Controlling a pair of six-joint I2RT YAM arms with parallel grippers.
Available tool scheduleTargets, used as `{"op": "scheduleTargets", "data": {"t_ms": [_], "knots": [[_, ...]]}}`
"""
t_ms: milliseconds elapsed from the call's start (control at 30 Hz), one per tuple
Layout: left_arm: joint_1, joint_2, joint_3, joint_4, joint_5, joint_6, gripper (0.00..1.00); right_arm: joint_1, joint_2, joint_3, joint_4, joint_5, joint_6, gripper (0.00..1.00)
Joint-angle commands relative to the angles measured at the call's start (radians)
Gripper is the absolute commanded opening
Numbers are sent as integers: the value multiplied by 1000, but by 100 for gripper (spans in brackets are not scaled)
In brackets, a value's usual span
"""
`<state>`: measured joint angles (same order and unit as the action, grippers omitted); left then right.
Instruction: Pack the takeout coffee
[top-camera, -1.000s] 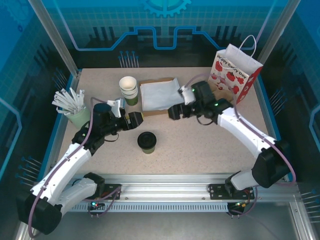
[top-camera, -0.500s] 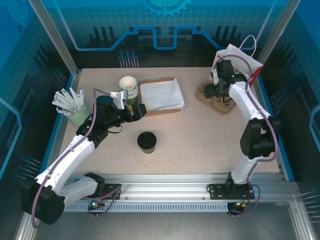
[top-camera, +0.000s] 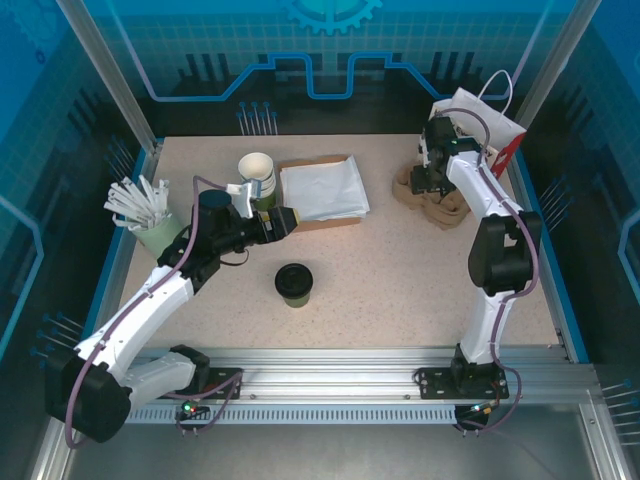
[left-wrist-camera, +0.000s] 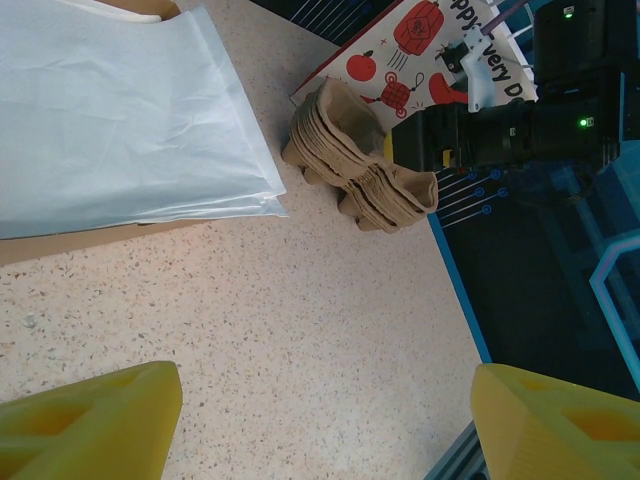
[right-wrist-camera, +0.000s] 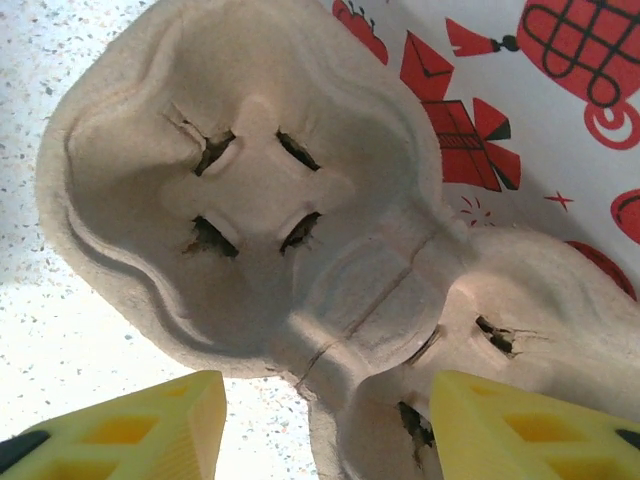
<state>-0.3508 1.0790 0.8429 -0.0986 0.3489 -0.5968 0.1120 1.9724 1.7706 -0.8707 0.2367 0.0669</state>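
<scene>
Both apart (empty): left gripper, right gripper | pulp trays beside gift bag

Robotics lab test cell. Evidence: aluminium frame posts, blue gear-printed wall panels at 12 o'clock, speckled table, metal mounting rail at 6 o'clock.

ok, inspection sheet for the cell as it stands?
Surface: speckled table, no spills seen.
Job's things: lidded green cup upright mid-table, nothing touching it.
Clutter: pulp trays, gift bag, cup stack, stick cup, white bags.
Grippers: left gripper fingers apart, empty; right gripper fingers apart over the pulp trays.
Cables: a cable along each arm, no snag seen.
Surroundings: blue panels, nothing seen amiss.
</scene>
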Motion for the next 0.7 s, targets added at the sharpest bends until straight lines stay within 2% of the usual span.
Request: {"op": "scheduleTargets", "data": {"t_ms": [0, 333, 667], "knots": [[-7, -1, 29, 14, 24, 9, 77, -7, -26, 3, 29, -32, -196, 56], [-10, -1, 32, -10, 19, 19, 77, -72, 65, 122, -65, -93, -383, 54], [-19, 16, 42, -16, 16, 20, 77, -95, 105, 144, -80, -144, -475, 53]]}}
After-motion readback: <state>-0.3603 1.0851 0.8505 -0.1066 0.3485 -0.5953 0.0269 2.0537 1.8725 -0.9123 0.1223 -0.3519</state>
